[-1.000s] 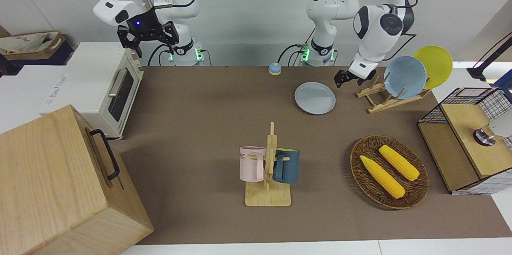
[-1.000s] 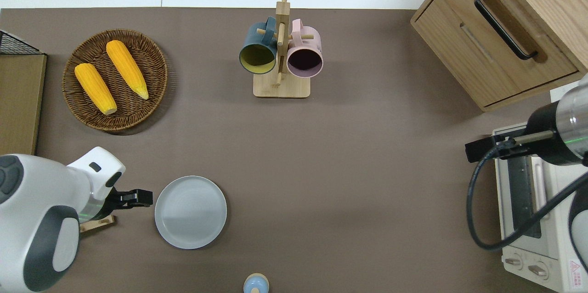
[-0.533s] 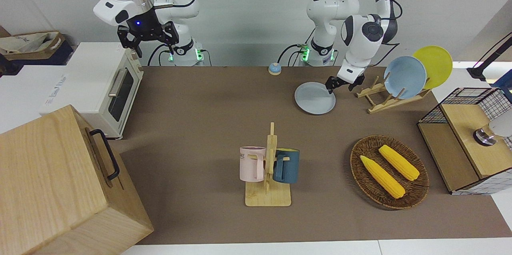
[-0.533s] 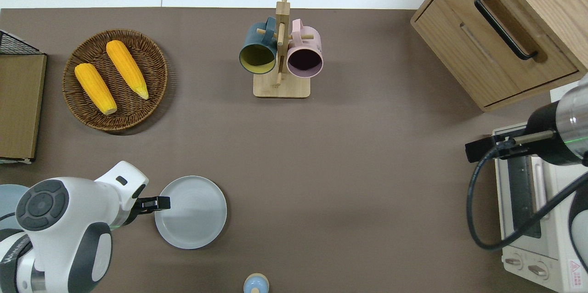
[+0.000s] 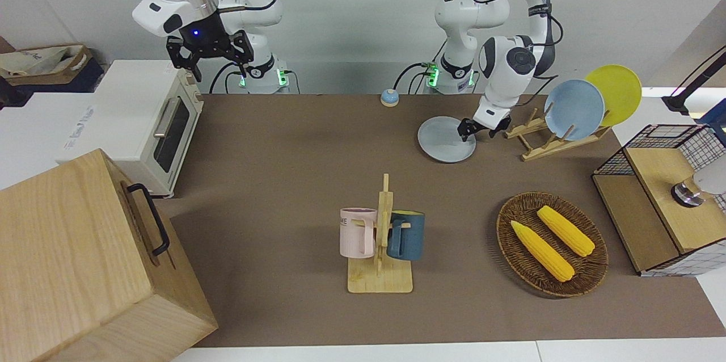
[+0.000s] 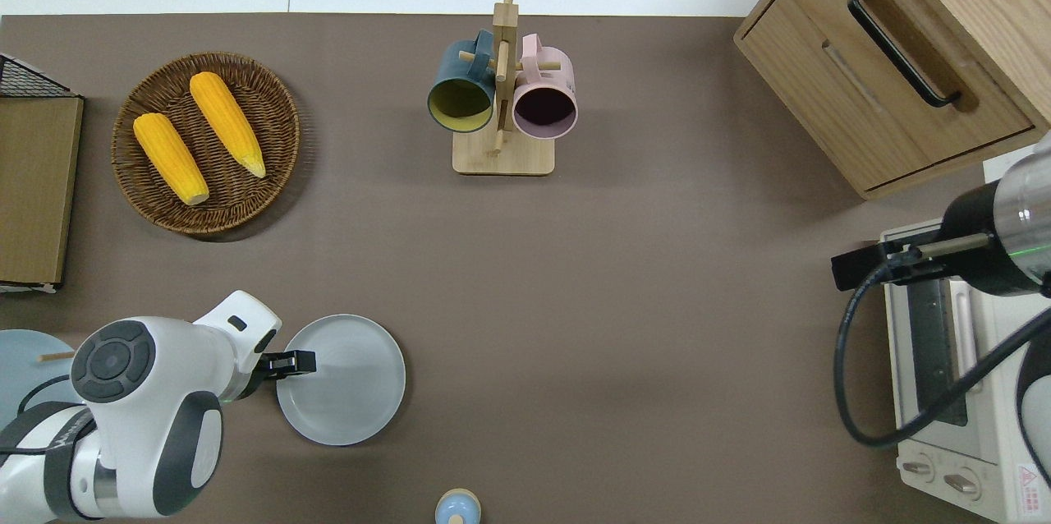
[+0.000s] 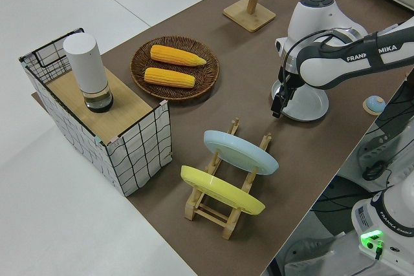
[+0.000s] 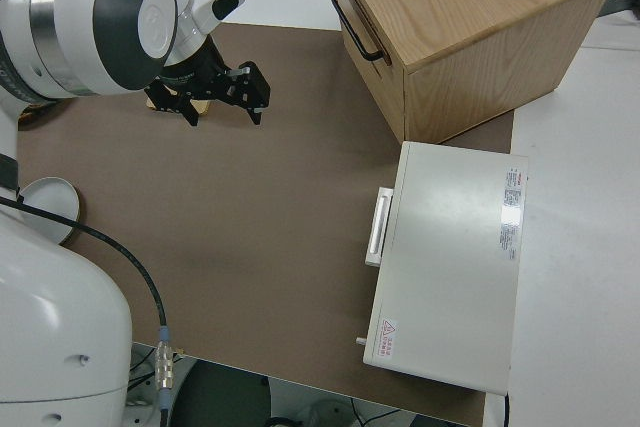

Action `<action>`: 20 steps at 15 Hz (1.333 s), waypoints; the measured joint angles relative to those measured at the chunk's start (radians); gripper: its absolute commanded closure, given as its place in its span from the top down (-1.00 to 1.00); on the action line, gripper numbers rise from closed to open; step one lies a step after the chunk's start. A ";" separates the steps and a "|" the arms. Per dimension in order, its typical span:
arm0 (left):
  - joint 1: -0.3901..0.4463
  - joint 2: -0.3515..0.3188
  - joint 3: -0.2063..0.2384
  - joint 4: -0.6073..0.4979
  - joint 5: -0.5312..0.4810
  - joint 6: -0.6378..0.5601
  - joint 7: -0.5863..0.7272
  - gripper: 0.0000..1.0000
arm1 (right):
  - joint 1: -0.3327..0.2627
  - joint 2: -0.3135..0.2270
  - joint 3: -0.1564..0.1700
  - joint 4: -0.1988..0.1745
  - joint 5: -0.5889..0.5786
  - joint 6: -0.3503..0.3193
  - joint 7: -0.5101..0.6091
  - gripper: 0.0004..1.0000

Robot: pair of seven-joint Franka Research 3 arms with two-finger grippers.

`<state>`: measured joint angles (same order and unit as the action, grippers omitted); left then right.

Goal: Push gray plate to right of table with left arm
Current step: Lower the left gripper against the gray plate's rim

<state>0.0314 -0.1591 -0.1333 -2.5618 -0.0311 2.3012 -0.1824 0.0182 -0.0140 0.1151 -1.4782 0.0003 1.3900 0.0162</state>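
The gray plate (image 6: pixel 341 379) lies on the table (image 6: pixel 624 286) near the robots' edge, toward the left arm's end. The left gripper (image 6: pixel 297 361) sits at its rim, fingers wide open. Riding over the rim would leave the plate unmoved. Actual contact is hard to make out. The right arm is parked.

Lighting bright, even, diffuse from overhead. Shadows soft and short: under the woven basket (image 6: pixel 205 143), beside the mug rack (image 5: pixel 380 237), along the wooden box (image 5: pixel 85 260). No glare on the matte table (image 6: pixel 624 302). Frames sharp; the overhead view's near arm housings loom large at the edges.
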 measured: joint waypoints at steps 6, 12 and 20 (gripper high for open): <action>-0.001 0.050 0.000 0.000 0.000 0.037 -0.017 -0.98 | 0.000 0.000 0.000 0.000 0.000 0.000 0.000 0.97; -0.013 0.049 -0.003 0.004 -0.002 0.044 -0.031 -1.00 | 0.000 0.000 0.000 0.000 0.000 0.000 0.000 0.97; -0.017 0.043 -0.006 0.002 -0.004 0.039 -0.030 -1.00 | 0.000 0.000 0.000 0.000 0.000 0.000 0.000 0.97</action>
<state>0.0146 -0.1161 -0.1388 -2.5600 -0.0348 2.3400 -0.2123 0.0182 -0.0140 0.1151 -1.4782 0.0003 1.3900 0.0161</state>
